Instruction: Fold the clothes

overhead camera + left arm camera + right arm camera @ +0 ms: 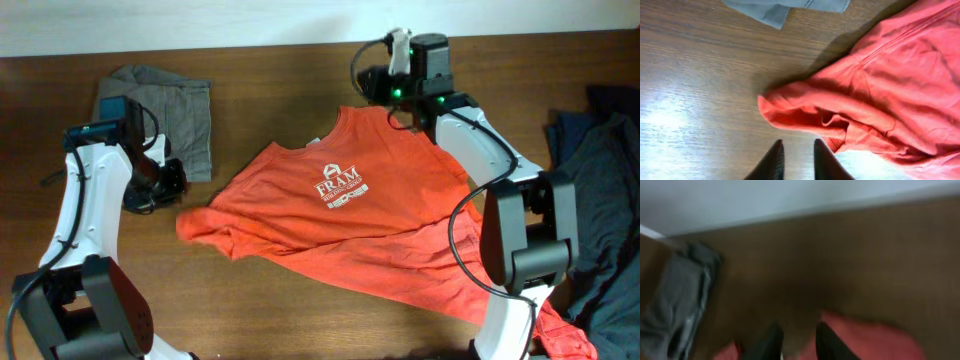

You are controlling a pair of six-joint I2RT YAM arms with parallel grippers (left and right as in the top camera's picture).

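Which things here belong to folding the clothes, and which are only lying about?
Job: orange-red short-sleeved fabric T-shirt with white lettering; grey-brown fabric garment; dark blue-grey fabric heap.
Other: brown wooden table; white surface behind it.

A brown wooden counter (280, 70) carried an orange-red short-sleeved T-shirt with white lettering (340, 220) spread at centre, a grey-brown folded garment (175, 110) upper left, and dark blue-grey garments (600, 200) heaped at the right edge.

White arm links (88, 200), black joints (525, 235), cables (451, 235).
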